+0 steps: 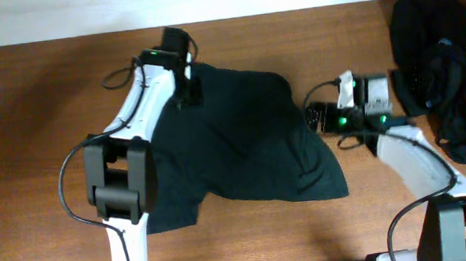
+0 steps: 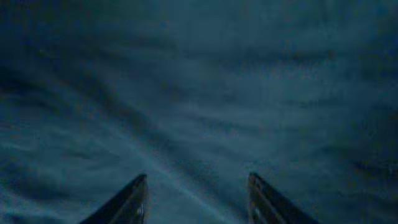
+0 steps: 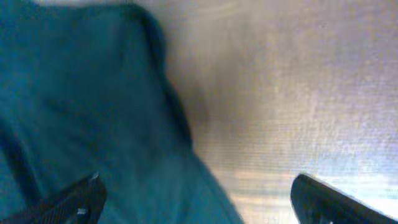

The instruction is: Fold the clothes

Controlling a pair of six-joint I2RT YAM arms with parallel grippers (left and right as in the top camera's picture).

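Overhead first: brown wooden table (image 1: 43, 119) fills the view.

- T-shirt (image 1: 242, 146): dark, short-sleeved, lying mid-table. Spread out but not flat, with creases across the body. One edge runs out to a point at lower right. A flap at lower left goes under the left arm (image 1: 128, 154).
- Heap of dark clothes (image 1: 442, 66): far right of the table at the back corner, bunched up and cut off by the picture edge. It lies well apart from the T-shirt.
- Left arm: white with black joints, reaching from the near edge across the shirt's left side.
- Right arm (image 1: 416, 155): comes in from lower right, between the heap and the shirt, with its wrist pointing left.
- Left claw (image 1: 188, 92): at the shirt's back-left corner, over the cloth. The wrist view shows only dark fabric, close and blurred. Both fingers (image 2: 134, 199) stand parted, with bare cloth in the gap and nothing pinched. Recorded as part open. Cannot tell if the tips touch the cloth.
- Right claw (image 1: 310, 117): just beside the shirt's right edge. The wrist view shows the jaws spread wide, with the shirt edge under the left finger and bare table under the right. Open, holding nothing.
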